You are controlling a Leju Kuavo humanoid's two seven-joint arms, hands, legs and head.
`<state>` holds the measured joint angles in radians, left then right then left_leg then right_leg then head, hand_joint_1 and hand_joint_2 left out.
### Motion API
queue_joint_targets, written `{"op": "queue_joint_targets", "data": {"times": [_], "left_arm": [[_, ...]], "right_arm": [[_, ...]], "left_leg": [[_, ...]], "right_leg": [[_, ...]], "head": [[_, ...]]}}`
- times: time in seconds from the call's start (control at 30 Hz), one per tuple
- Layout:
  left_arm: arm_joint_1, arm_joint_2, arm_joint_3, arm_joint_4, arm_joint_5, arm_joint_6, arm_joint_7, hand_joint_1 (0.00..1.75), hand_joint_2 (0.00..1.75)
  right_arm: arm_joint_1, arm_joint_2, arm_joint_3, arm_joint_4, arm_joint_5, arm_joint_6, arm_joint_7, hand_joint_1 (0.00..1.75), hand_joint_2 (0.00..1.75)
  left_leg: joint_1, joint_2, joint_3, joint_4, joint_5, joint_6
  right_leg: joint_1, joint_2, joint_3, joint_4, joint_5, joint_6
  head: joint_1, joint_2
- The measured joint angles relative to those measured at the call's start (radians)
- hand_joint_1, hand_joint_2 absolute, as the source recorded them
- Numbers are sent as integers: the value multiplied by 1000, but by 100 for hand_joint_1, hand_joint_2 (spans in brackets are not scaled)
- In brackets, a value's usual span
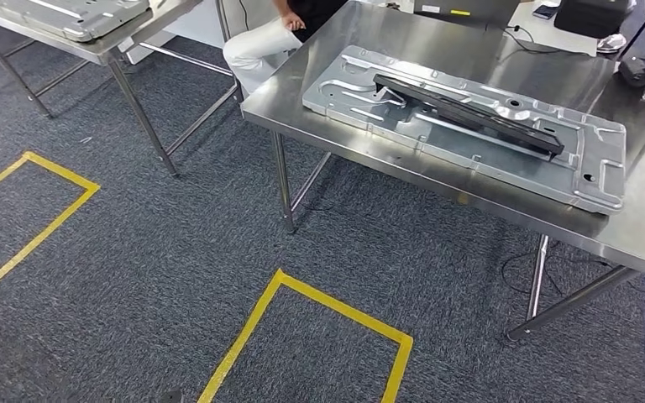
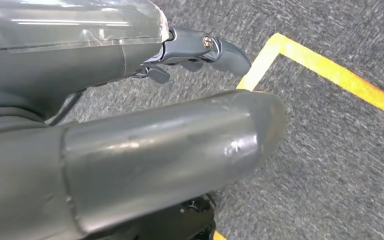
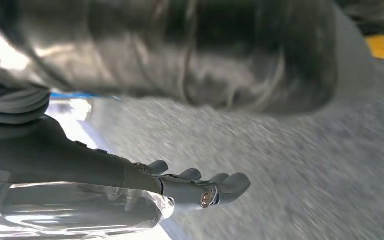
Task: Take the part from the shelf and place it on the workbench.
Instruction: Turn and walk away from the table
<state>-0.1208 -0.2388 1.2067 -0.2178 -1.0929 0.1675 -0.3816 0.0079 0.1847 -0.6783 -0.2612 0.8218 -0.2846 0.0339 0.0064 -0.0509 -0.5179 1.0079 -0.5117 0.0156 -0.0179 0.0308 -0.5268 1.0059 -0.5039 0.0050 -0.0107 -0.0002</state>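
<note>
Over grey carpet [image 2: 330, 165], left hand [image 2: 145, 130] and right hand [image 3: 145, 100] hang empty, fingers apart.

Even, bright overhead light glares off my steel workbench [image 1: 437, 50], while my right wrist view smears with motion blur across the carpet [image 3: 290, 165].

The carpet [image 1: 134, 277] is dark grey with a fine speckled weave, crossed by yellow tape squares [image 1: 302, 336]. At upper right, the desk [image 1: 470, 50] is bare brushed silver; on it lies a pale silver stamped panel [image 1: 369, 113] carrying a black bar [image 1: 470, 113]. At the top centre, a person's trousers [image 1: 256, 46] are white.
</note>
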Motion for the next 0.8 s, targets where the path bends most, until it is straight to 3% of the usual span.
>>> {"op": "queue_joint_targets", "data": {"times": [0.07,0.13,0.17,0.2,0.23,0.33,0.4,0.5,0.57,0.63,0.67,0.7,0.73,0.8], "left_arm": [[-1,-4,1,0,4,15,0,0,0],[-1,-8,2,0,6,22,0,0,0],[0,-9,2,0,6,23,0,0,0],[1,-9,2,0,7,24,1,0,0],[2,-9,3,0,8,24,1,0,0],[2,-11,3,0,10,25,1,0,0],[1,-12,3,0,11,25,2,0,0],[1,-14,5,0,12,27,2,0,0],[1,-15,5,0,13,27,3,0,0],[1,-16,5,0,13,27,3,0,0],[1,-16,6,0,13,27,4,0,0],[2,-16,6,0,13,28,4,0,0],[3,-16,6,0,13,28,5,0,0],[3,-17,7,0,14,29,6,0,0]], "right_arm": [[-4,0,-8,10,-1,29,33,0,0],[-6,0,-13,19,-1,50,53,0,0],[-7,0,-16,23,0,58,61,0,0],[-8,0,-18,26,0,65,67,0,0],[-9,0,-19,29,1,71,71,0,0],[-16,0,-20,36,4,84,80,0,0],[-19,0,-21,38,7,98,85,0,0],[-25,0,-21,40,14,132,96,0,0],[-26,0,-21,43,17,150,99,0,0],[-25,0,-21,46,20,165,101,0,0],[-25,0,-21,47,23,171,101,0,0],[-25,0,-21,48,26,178,102,0,0],[-25,0,-21,49,29,184,102,0,0],[-25,0,-21,50,33,193,103,0,0]], "left_leg": [[1,18,-30,65,-43,-8],[4,37,-97,201,-112,-14],[5,40,-126,261,-132,-17],[5,43,-138,286,-129,-19],[6,46,-131,271,-108,-20],[4,86,-37,75,-14,-15],[-1,103,-12,11,0,-5],[-3,78,-16,6,9,17],[-1,63,-18,0,20,32],[-3,47,-24,0,26,41],[-6,38,-27,1,27,43],[-9,28,-28,2,28,44],[-13,16,-29,3,29,45],[-19,-9,-27,5,29,46]], "right_leg": [[-4,-21,1,-8,5,-12],[-2,-44,-2,-8,5,-17],[-1,-55,-4,-7,5,-17],[-1,-66,-5,-5,5,-17],[-1,-75,-5,-4,4,-16],[1,-98,-2,4,-2,-7],[5,-108,-2,8,-4,4],[4,-118,0,10,-7,21],[1,-90,-22,64,-51,29],[0,-51,-79,190,-122,32],[1,-42,-106,248,-142,31],[3,-38,-122,280,-145,28],[6,-35,-119,273,-126,21],[16,-11,-70,159,-52,-3]], "head": [[-2,0],[-3,0],[-3,0],[-3,0],[-3,0],[-3,0],[-3,0],[-2,0],[-2,0],[-1,0],[-1,0],[-2,0],[-2,0],[-2,0]]}}
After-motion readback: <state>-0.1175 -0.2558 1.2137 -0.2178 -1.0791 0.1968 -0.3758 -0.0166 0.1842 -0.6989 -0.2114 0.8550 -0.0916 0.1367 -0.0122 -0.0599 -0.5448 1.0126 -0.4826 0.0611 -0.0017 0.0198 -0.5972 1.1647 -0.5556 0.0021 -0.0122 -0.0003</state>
